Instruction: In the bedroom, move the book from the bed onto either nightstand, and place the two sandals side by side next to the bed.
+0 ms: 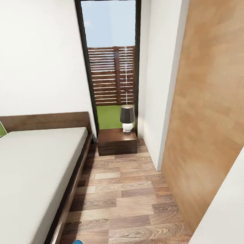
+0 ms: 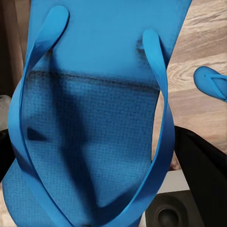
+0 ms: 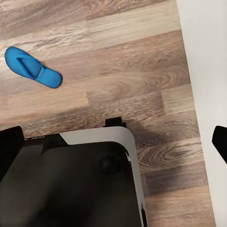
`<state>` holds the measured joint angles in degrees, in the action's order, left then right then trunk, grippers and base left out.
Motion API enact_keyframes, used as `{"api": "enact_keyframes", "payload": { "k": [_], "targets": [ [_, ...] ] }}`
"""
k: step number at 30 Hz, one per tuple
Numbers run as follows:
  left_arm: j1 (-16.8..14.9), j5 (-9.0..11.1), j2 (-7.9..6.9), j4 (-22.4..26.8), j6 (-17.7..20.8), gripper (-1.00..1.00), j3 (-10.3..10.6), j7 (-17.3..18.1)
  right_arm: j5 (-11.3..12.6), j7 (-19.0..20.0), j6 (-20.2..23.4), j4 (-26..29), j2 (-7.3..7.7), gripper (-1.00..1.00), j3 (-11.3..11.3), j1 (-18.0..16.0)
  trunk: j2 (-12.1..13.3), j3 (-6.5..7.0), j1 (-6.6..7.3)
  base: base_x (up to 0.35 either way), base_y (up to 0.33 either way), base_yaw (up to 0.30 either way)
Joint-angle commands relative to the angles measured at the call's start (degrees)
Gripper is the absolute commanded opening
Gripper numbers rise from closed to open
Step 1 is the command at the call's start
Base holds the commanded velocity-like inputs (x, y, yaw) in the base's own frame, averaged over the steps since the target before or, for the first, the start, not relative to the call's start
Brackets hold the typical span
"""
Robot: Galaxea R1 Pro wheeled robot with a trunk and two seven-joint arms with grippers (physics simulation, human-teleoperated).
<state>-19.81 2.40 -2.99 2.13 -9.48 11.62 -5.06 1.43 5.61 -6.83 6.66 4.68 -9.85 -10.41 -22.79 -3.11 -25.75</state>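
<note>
Bright blue strapped sandal (image 2: pixel 94 118) up close at the left tool, grip on it impossible to tell, second blue sandal (image 3: pixel 33 67) lying flat on the brown wood-plank floor (image 3: pixel 118 56), right tool's opening unclear, grey-mattress bed (image 1: pixel 31 168) alongside, dark two-drawer nightstand (image 1: pixel 117 141) beyond carrying a dark-shaded lamp (image 1: pixel 127 118).

A large low bed (image 1: pixel 35 165) with a plain light-grey mattress and dark brown wooden frame stands beside a small dark brown two-drawer nightstand (image 1: pixel 116 141). One bright blue strapped sandal (image 2: pixel 94 118) sits close before the left wrist camera. A second blue sandal (image 3: pixel 32 66) lies flat, straps up, on the wood-plank floor.
</note>
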Motion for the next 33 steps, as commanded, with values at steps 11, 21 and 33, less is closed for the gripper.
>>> {"api": "enact_keyframes", "payload": {
  "k": [11,21,33],
  "targets": [
    [-0.05,0.14,0.0,-0.03,-0.17,-1.0,0.5,-0.25,0.15,0.45,-0.2,-0.07,-0.1,1.0,-0.37,-0.05,-0.12,-0.13,-0.03,0.001,0.0,0.012],
    [-0.05,0.14,0.0,-0.07,-0.18,-1.0,0.5,-0.28,0.15,0.39,-0.2,-0.07,-0.11,1.0,-0.35,-0.05,-0.12,-0.13,-0.03,0.043,-0.042,0.13],
    [-0.05,0.14,0.0,-0.03,-0.18,-1.0,0.5,-0.27,0.15,0.45,-0.2,-0.07,-0.11,1.0,-0.4,-0.05,-0.12,-0.13,-0.03,0.08,-0.078,0.154]
  ]
}}
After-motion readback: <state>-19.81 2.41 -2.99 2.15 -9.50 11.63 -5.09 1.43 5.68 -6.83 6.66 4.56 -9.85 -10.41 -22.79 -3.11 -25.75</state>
